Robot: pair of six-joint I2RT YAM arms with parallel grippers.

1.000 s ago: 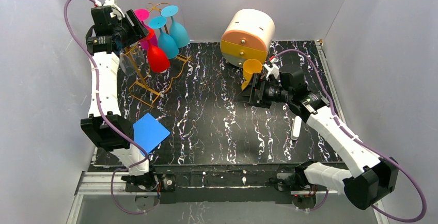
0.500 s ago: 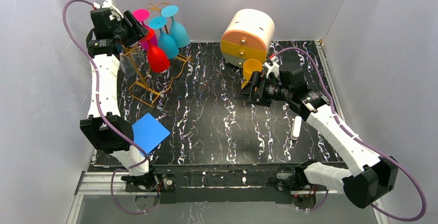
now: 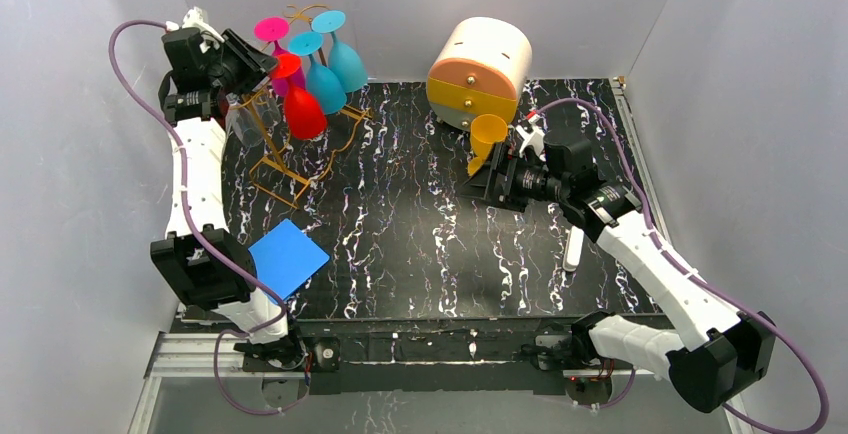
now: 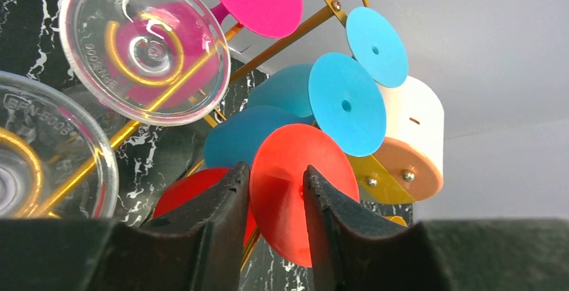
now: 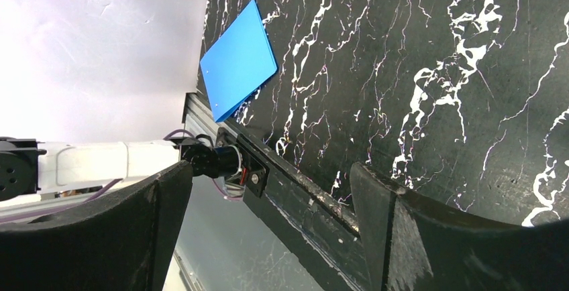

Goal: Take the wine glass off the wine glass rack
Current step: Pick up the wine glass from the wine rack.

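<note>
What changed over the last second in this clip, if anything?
The left claw at the gold wire wine glass rack narrowed its jaws. It has gripped nothing, and the red plastic wine glass hangs ahead of its fingertips. Unchanged: all glasses on the rack, the right claw wide open, the flat blue square sheet and the round cream-and-orange drawer box.

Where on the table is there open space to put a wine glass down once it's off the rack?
The widest bare patch is the middle of the table, between the blue sheet and the white stick. The back left around the wine glass rack is crowded, as is the spot by the drawer box and orange cup.
</note>
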